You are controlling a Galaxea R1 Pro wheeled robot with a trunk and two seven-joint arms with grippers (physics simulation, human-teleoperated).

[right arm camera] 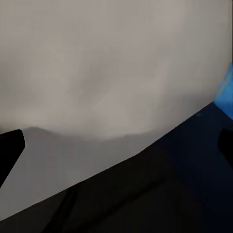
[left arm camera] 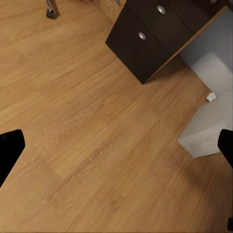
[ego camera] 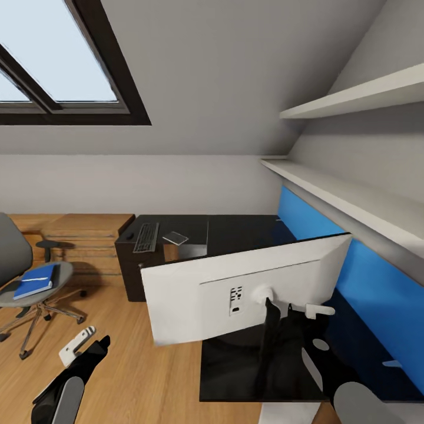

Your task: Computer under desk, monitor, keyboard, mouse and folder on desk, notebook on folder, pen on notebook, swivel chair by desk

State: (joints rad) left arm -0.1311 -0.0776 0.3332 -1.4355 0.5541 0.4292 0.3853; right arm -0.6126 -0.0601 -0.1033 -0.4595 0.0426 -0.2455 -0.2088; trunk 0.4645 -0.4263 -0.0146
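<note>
A: Left gripper (left arm camera: 116, 145) first. Jaw state?

B: Left wrist view: the two black fingertips (left arm camera: 9, 153) sit at opposite edges, wide apart, nothing between them. Below is bare wood floor (left arm camera: 82, 121). Also there: the dark drawers (left arm camera: 145, 41) with round silver knobs, and the computer (left arm camera: 208, 128), a light grey box on the floor with a small red mark, beside the drawer unit.

A: Right gripper (right arm camera: 116, 141)?

B: Right wrist view: fingertips again at the far edges, jaws apart, clamped on nothing. Ahead is a pale grey surface, very close and blurred, with glossy black desk (right arm camera: 160, 184) under it and a sliver of blue at one side. In the head view the right arm reaches up behind the monitor's stand; whether it touches, I cannot tell.

A: Monitor position?

B: The monitor (ego camera: 235, 291) is over the near part of the desk (ego camera: 241, 232), tilted, light grey back toward the camera. Blue back panel (ego camera: 365, 277) to its right.

A: Rest of the task items?

B: Keyboard (ego camera: 146, 237) lies on the far left end of the desk, a small flat grey item (ego camera: 175, 238) just beside it. Swivel chair (ego camera: 29, 277) stands well apart, on the floor at left, with the blue folder (ego camera: 36, 281) on its seat. A low light-wood cabinet (ego camera: 82, 235) stands behind the chair.
</note>
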